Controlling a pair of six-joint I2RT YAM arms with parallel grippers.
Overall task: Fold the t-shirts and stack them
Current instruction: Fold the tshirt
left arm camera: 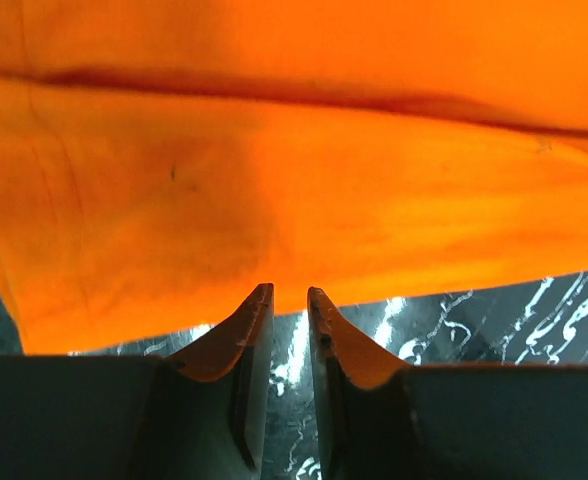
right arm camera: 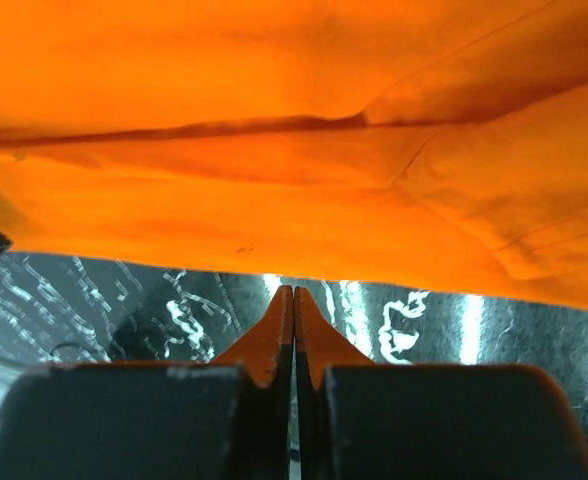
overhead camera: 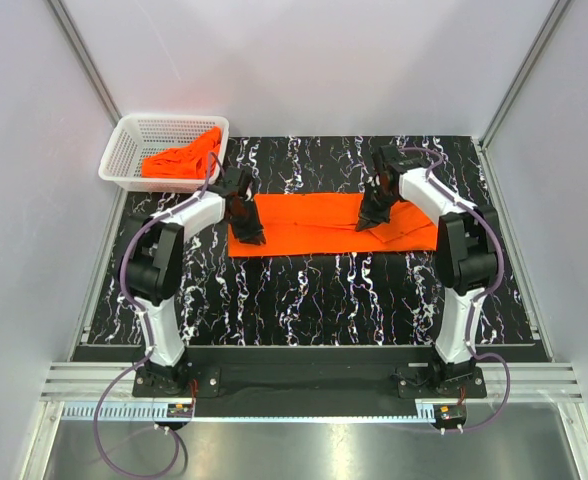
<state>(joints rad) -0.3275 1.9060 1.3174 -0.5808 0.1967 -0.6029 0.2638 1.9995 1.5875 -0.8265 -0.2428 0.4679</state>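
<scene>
An orange t-shirt (overhead camera: 309, 225) lies on the table as a long flat folded strip, with a sleeve showing at its right end. My left gripper (overhead camera: 247, 236) is at the strip's left end; in the left wrist view (left arm camera: 290, 291) its jaws stand a little apart over the marble, at the near edge of the cloth (left arm camera: 274, 190), holding nothing. My right gripper (overhead camera: 367, 221) is over the strip right of its middle; in the right wrist view (right arm camera: 294, 290) its jaws are pressed together and empty, just short of the cloth edge (right arm camera: 274, 190). More crumpled orange t-shirts (overhead camera: 182, 160) lie in the basket.
A white mesh basket (overhead camera: 122, 145) stands at the back left corner of the black marbled table (overhead camera: 304, 295). Grey walls and metal frame posts enclose the table on three sides. The arms' bases sit at the near edge.
</scene>
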